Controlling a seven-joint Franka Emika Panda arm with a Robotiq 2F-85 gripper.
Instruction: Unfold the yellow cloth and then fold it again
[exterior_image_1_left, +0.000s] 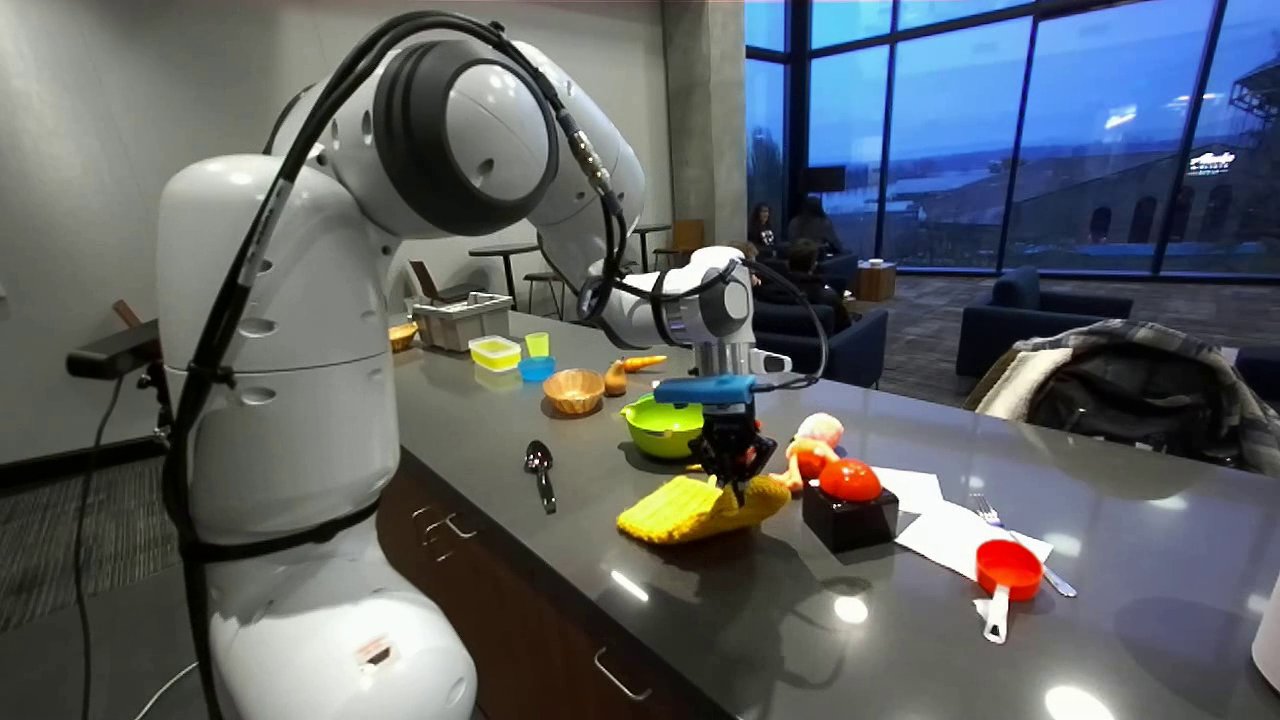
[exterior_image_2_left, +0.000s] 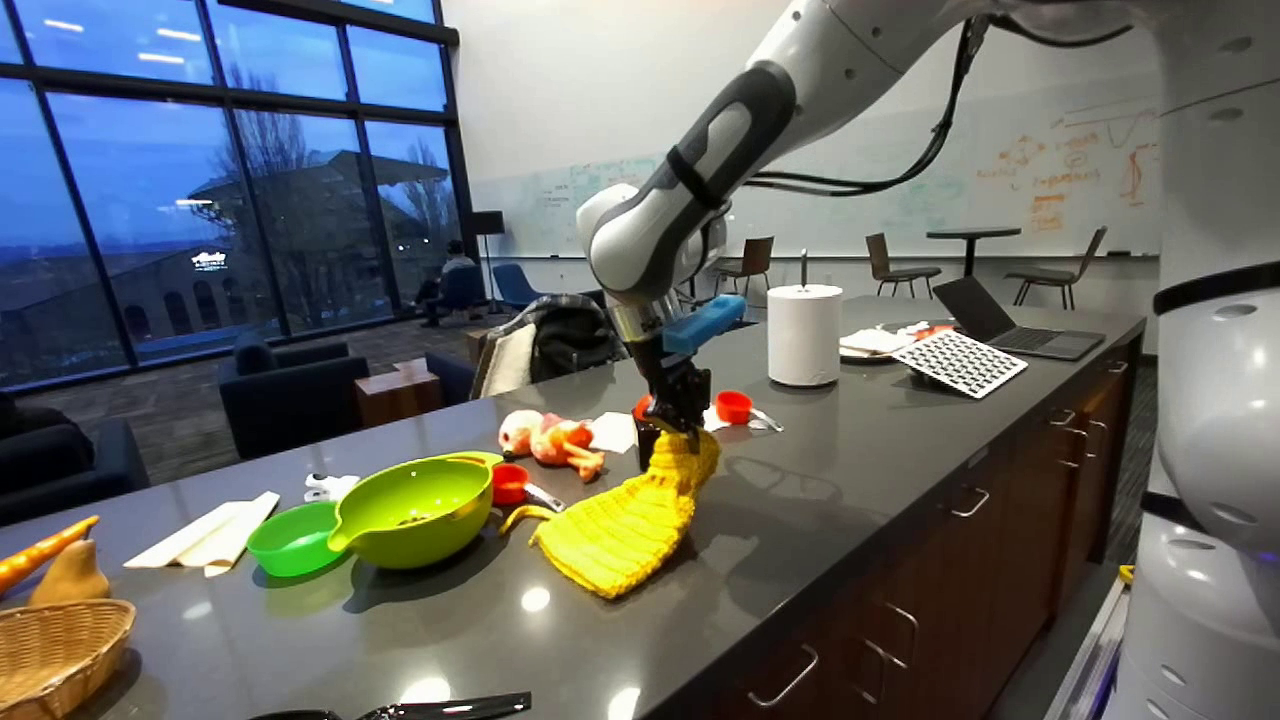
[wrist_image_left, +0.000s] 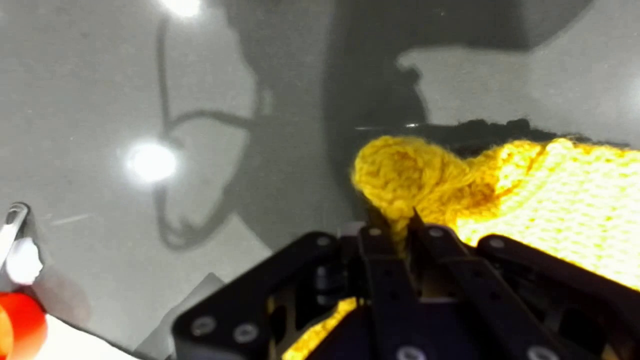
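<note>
Cloth (exterior_image_2_left: 605, 545) lies on the desk (exterior_image_1_left: 900, 640), near the lime bowl (exterior_image_2_left: 425, 540). My pincer (wrist_image_left: 397, 227) is closed on one end of the cloth, the end farther from the bowl: in the wrist view yellow knit is caught in its grip, and a bunched lump pokes out ahead of the tips. That end stands raised off the desk; the rest slopes down and rests flat, its free edge on the bowl's side of me.

My next move turns on this: nearly all the cloth lies from my pincer toward the bowl's side, and its long axis, as far as I can judge, runs from my grip out to that free edge, angled past the bowl rather than straight at it. I take myself to be mid-task, though I cannot tell whether I am undoing a fold or making one. To spread the cloth, I should draw my end away from the bowl; to fold it, I should carry that end over toward the bowl's side and lay it on the flat part.
</note>
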